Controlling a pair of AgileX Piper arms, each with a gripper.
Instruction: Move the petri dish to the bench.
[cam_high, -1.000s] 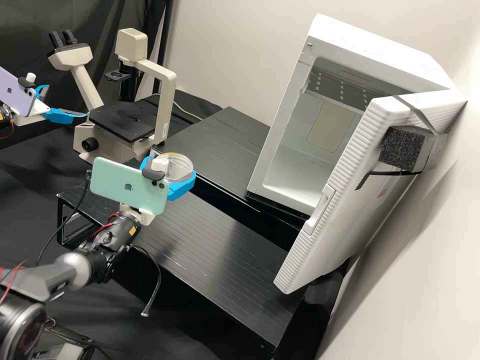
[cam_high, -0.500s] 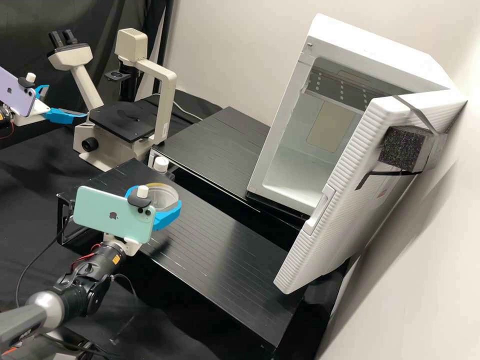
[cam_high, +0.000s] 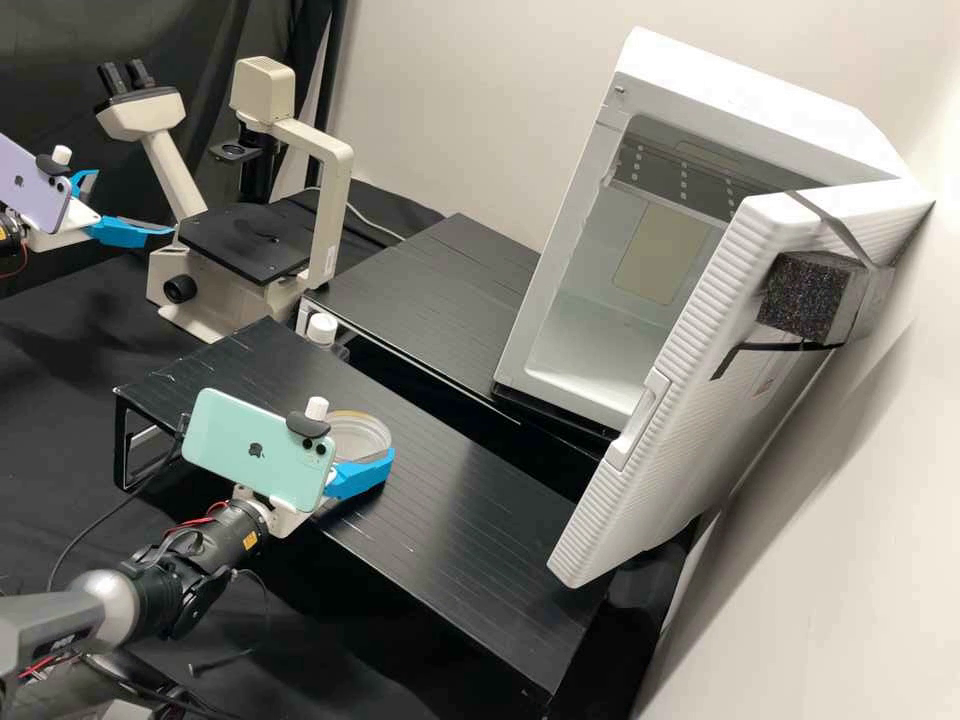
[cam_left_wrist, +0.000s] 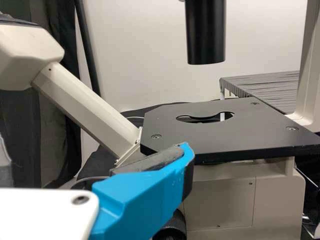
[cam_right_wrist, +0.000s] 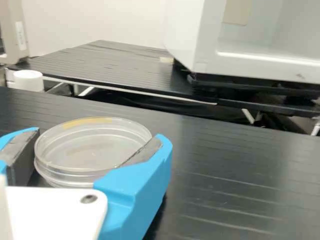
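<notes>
High view, left of centre: right gripper (cam_high: 359, 448) grasps petri dish (cam_high: 352, 432) over black bench (cam_high: 470, 530); likely placing step, settling then release next.

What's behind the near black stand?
A white-capped bottle and the far black stand, with the white cabinet on it. The near stand covers the bottle's lower part.
</notes>
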